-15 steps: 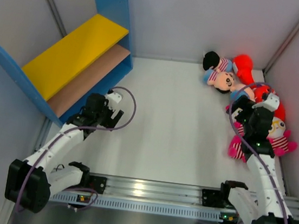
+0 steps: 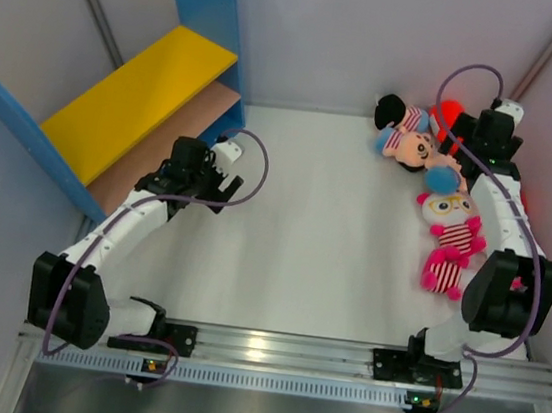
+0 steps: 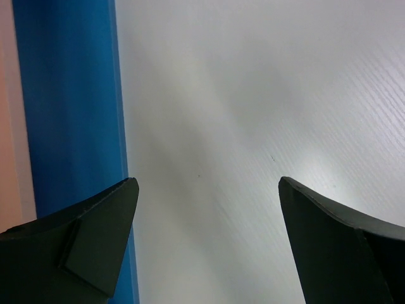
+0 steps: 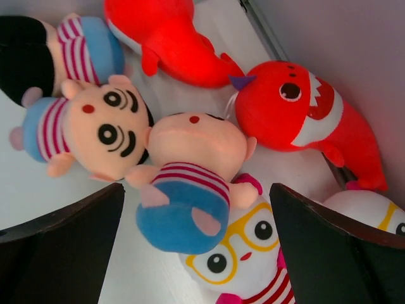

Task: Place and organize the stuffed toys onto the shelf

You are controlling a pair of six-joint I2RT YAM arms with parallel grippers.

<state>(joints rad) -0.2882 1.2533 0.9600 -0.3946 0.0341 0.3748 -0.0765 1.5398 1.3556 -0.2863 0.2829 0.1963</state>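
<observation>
I see the shelf (image 2: 138,99) at the bench's (image 2: 332,244) left rear. My left end effector (image 3: 205,190) hangs wide and empty just beside its blue panel. Well right of the shelf, my right end effector (image 4: 196,190) hovers wide and empty over the stuffed toys (image 2: 411,148).

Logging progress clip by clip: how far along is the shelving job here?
Done: nothing visible; no toy shows on the shelf. In hand: nothing; the left gripper is open beside the shelf's blue panel, the right gripper open above the stuffed toys. Left: every visible toy, lying on the table at the far right.
</observation>
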